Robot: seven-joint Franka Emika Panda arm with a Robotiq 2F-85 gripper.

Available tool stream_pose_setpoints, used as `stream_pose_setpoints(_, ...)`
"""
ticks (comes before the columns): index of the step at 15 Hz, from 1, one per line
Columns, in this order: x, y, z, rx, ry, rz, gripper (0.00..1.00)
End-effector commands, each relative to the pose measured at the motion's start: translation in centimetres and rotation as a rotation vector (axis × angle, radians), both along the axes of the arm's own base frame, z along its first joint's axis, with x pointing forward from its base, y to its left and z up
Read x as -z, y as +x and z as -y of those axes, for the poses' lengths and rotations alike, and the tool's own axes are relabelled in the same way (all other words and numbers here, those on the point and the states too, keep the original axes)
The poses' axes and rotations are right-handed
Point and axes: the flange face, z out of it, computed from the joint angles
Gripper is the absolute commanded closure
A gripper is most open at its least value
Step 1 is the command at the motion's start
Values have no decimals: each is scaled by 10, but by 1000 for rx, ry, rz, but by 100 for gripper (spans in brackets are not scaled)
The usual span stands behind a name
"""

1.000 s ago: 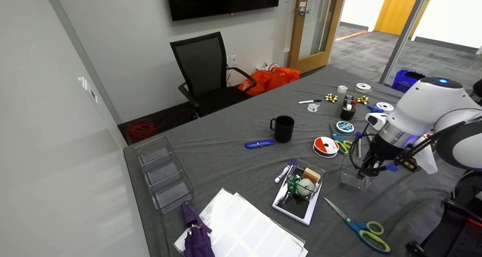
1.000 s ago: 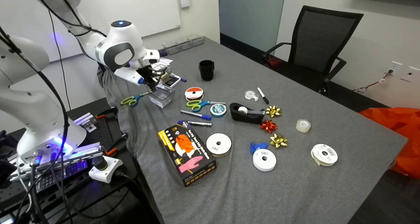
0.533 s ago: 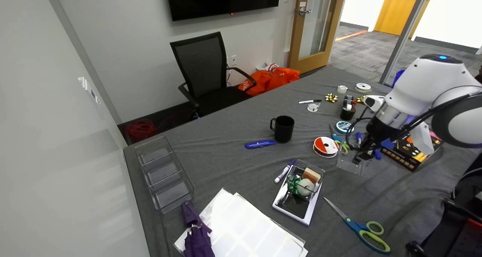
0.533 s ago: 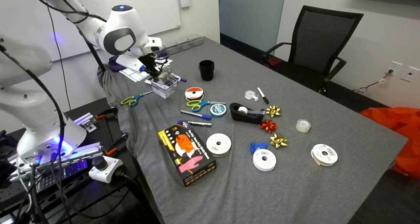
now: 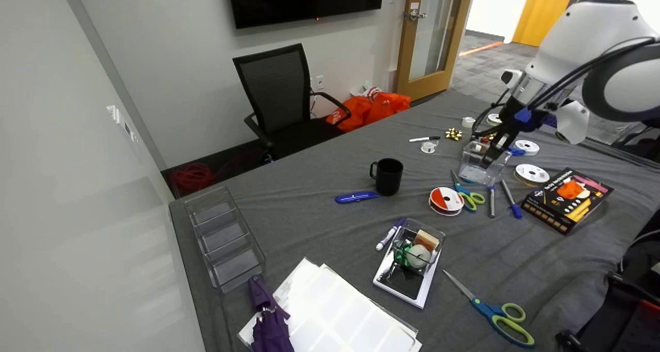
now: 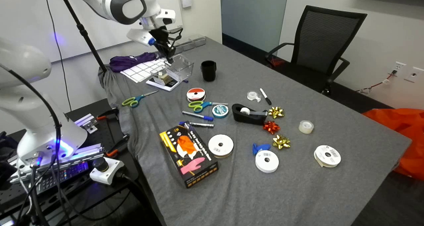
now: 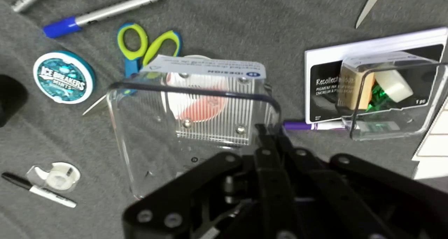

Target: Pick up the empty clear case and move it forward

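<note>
Carrying seems the step in hand: the tool (image 7: 270, 131) pinches one wall of the case (image 7: 206, 127), which hangs above the desk (image 6: 298, 193), in an exterior view at 9 o'clock of the mug (image 6: 208, 71). Next likely comes a reach forward, then a level lowering. In the wrist view the tool hides the case's 5 o'clock corner, the red spool (image 5: 446, 200) shows mostly through the case, and a black thing (image 7: 11, 96) at 9 o'clock is cut off.
</note>
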Motion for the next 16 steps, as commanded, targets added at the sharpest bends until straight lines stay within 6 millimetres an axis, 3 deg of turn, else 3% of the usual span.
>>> stream_pose_setpoints(1,-38,16,16,84,8,-9,99)
stream_pose_setpoints(16,-65,77,56,436,51,30,99)
